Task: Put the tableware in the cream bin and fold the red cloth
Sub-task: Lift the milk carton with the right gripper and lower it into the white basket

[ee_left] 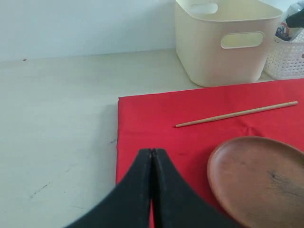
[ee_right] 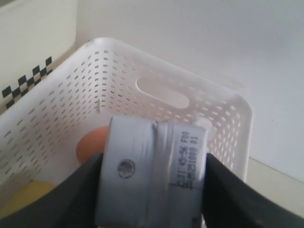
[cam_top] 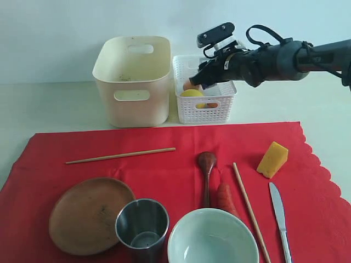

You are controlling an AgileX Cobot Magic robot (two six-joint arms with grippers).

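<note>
Bowl (cam_top: 213,240) partly cut off from view; left gripper (ee_left: 152,153) pressed together; right gripper (ee_right: 154,190) clamps milk carton (ee_right: 152,166) over basket (ee_right: 71,95).

Exterior front overview, left wrist low, both show cream bin (cam_top: 148,107) (ee_left: 204,61)

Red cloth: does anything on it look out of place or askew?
Nothing spilled or damaged. The cheese wedge and an unclear orange-red item beside the spoon are not tableware; one chopstick lies far from the other, at a different angle.
</note>
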